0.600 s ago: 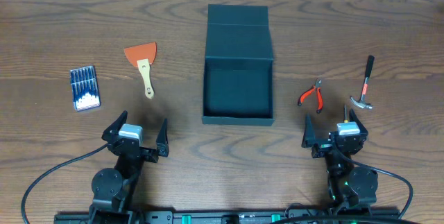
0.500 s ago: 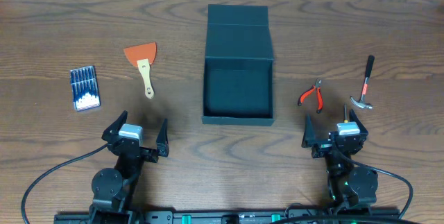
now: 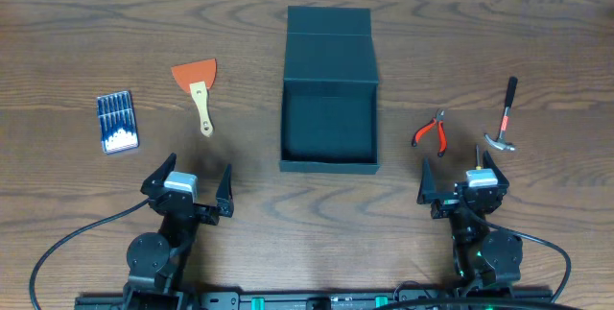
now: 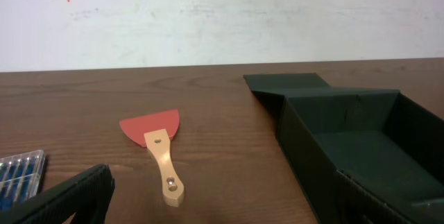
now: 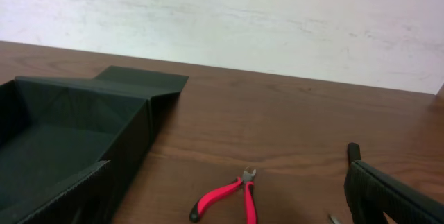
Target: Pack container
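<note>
Right now we see the left claw (image 3: pixel 189 185) and the right claw (image 3: pixel 460 185) both spread wide, holding nothing. The open container (image 3: pixel 329 123) lies on the desk (image 3: pixel 77 41) ahead of them, between the two.

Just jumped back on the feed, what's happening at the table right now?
Nothing is being handled right now. Both arms sit at the table's near edge; the left gripper and right gripper have their jaws open and hold nothing. The container lies open in the middle, lid flap folded back, apparently empty. The scraper and blue bit case lie on its left, the pliers and hammer on its right, none packed yet.
</note>
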Robot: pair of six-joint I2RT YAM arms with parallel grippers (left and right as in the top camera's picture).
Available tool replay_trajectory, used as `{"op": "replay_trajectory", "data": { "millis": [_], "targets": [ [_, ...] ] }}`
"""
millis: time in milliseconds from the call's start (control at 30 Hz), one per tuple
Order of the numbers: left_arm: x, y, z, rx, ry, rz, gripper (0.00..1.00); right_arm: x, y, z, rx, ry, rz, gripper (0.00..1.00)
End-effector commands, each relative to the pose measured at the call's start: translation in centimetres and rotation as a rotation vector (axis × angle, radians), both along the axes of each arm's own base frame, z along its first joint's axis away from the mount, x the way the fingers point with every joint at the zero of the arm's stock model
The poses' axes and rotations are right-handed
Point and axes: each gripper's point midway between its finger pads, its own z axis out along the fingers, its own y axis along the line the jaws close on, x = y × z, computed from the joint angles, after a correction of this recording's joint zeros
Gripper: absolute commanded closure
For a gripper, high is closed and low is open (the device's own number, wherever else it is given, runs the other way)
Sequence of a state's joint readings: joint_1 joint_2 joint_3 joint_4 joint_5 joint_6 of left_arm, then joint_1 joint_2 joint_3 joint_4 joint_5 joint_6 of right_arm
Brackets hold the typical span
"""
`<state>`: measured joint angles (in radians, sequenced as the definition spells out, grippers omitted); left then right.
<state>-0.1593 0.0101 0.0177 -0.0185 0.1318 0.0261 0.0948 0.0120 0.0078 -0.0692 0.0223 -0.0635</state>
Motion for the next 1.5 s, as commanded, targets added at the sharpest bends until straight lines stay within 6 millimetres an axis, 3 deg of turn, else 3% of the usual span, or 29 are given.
{"op": "replay_trajectory", "data": {
  "millis": [0,1133,1333,1467],
  "targets": [
    [-0.3,-0.7,-1.4,0.001,0.045,-0.04,0.01,0.0,0.1,0.0,-0.013,-0.002,0.005,0.01],
    [-0.2,-0.7,-1.3,0.002,0.041,-0.039,0.01,0.0,0.0,-0.1,-0.01,-0.001,-0.002,0.01],
    [0.0,-0.3,-0.1,-0.024,-0.003,-0.016,0.01,-0.1,0.7,-0.1,0.192,0.029,0.022,0.01],
    [0.1,0.6,-1.1,-0.162,0.068,0.056,0.02,-0.5,0.9,0.9,0.192,0.127,0.03,0.01]
  ]
}}
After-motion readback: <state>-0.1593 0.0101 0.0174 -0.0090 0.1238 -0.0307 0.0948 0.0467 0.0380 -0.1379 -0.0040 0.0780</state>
